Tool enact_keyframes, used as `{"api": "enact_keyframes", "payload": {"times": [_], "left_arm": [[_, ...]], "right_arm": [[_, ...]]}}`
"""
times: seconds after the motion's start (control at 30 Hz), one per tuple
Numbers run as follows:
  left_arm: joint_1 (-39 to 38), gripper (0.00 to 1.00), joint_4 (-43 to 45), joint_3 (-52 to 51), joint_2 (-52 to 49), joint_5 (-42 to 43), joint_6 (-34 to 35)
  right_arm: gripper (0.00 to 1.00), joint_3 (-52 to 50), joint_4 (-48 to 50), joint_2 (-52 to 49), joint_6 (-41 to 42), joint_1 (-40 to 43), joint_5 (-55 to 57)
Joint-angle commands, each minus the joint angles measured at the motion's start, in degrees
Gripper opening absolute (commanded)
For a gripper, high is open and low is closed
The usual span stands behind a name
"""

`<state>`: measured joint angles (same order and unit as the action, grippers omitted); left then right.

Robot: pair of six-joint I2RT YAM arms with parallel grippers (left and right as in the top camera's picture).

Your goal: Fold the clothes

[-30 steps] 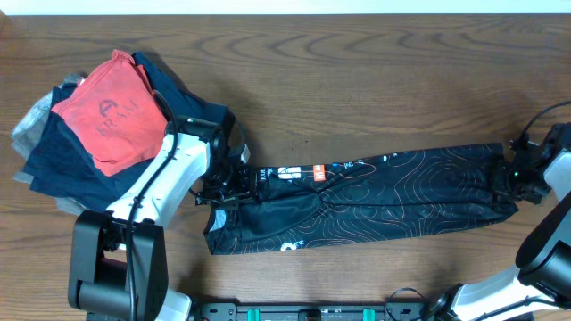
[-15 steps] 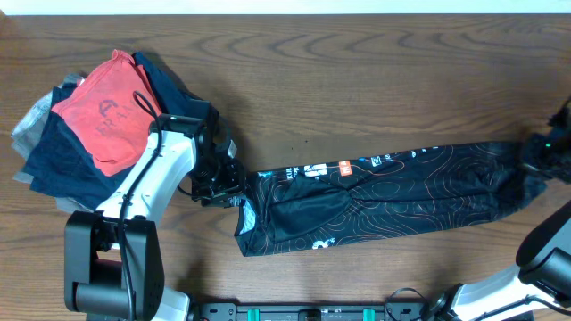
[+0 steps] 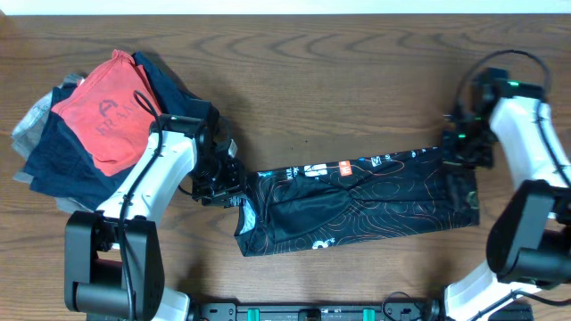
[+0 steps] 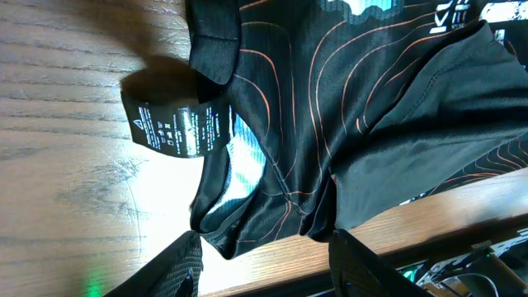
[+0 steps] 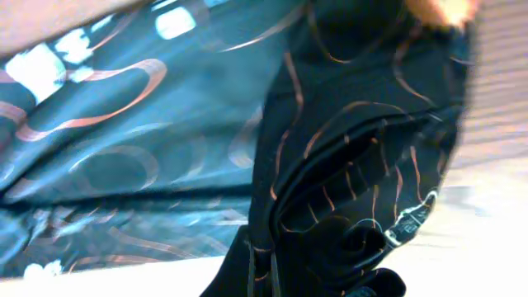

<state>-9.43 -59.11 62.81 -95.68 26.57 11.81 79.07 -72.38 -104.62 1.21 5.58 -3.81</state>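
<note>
The black jersey (image 3: 375, 192) with orange and white contour lines lies in a long band across the table's middle. It covers about half of the left wrist view (image 4: 330, 99) and fills the right wrist view (image 5: 165, 124). My left gripper (image 3: 223, 178) sits at its left end, jaws open (image 4: 264, 247), with the bunched hem just ahead of the fingers and not held. A black care label (image 4: 177, 128) sticks out of that end. My right gripper (image 3: 464, 150) is shut on the jersey's right end (image 5: 330, 264), holding gathered cloth above the band.
A pile of other clothes lies at the far left: a red-orange shirt (image 3: 107, 111) on top of navy garments (image 3: 53, 160). The robot bases stand along the front table edge (image 3: 312, 312). Bare wood (image 3: 357, 71) lies behind the jersey.
My right gripper has moved left and towards the back with the jersey's right end, shortening the band. The jersey's left end slid right earlier; the left arm has barely moved since.
</note>
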Motion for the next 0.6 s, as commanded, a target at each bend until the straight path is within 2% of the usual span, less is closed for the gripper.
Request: {"api": "enact_keyframes", "payload": {"times": [0.0, 0.27, 0.57], "left_arm": [[0.2, 0.51, -0.1, 1.1, 1.1, -0.3, -0.2], [0.2, 0.51, -0.1, 1.1, 1.1, -0.3, -0.2], [0.2, 0.51, -0.1, 1.1, 1.1, -0.3, -0.2]], "right_arm": [[0.01, 0.0, -0.7, 0.4, 3.2, -6.7, -1.2], [0.01, -1.9, 0.0, 0.4, 8.4, -19.8, -1.1], [0.03, -3.1, 1.0, 0.3, 10.2, -26.6, -1.2]]}}
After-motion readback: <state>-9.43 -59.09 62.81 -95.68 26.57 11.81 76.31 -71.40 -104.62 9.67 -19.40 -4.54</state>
